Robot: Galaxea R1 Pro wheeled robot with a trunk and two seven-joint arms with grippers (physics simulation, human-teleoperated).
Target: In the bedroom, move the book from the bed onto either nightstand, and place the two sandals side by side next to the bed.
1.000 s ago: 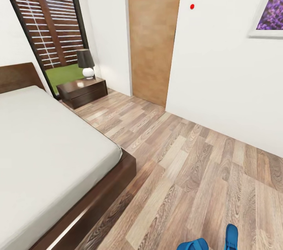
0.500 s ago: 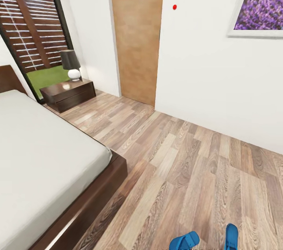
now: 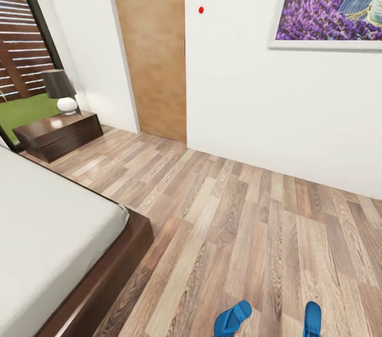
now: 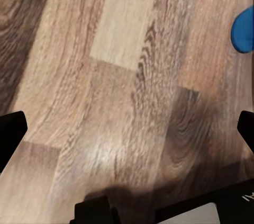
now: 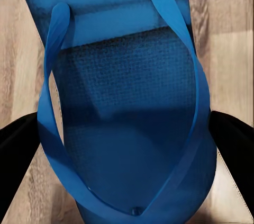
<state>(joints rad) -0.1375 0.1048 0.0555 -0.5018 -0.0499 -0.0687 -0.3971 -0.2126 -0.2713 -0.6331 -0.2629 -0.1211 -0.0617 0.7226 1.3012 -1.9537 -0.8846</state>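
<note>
Head view: I look down across a grey-brown wood-plank floor (image 3: 249, 231) that runs to a white wall (image 3: 239, 98). A brown door (image 3: 151, 45) is set in that wall, a small red dot (image 3: 201, 10) sits just beside it, and a framed lavender picture (image 3: 331, 2) hangs to the right. At far left, a dark-framed window (image 3: 21, 61) gives onto a slatted fence and grass.

The bed (image 3: 48, 241) — pale mattress on a dark brown platform frame — fills the lower left. Beyond it, by the window, I see the nightstand (image 3: 58, 135), which carries a table lamp (image 3: 61, 92) with a dark shade and a white base. I cannot see the book on the visible part of the mattress.

The two sandals show at the bottom edge: the left sandal (image 3: 232, 318) angled on the floor, the right sandal (image 3: 312, 320) apart from it in my right gripper, cut by the frame.

Left wrist view: the left gripper (image 4: 127, 134) hangs over bare planks, its dark fingertips (image 4: 10, 131) spread wide at either edge, grasping nothing; a sliver of blue sandal (image 4: 244, 29) shows to one side.

Right wrist view: the right gripper (image 5: 127, 144) holds a blue sandal (image 5: 127, 107), strap side up; its fingers (image 5: 18, 150) flank the sole.
</note>
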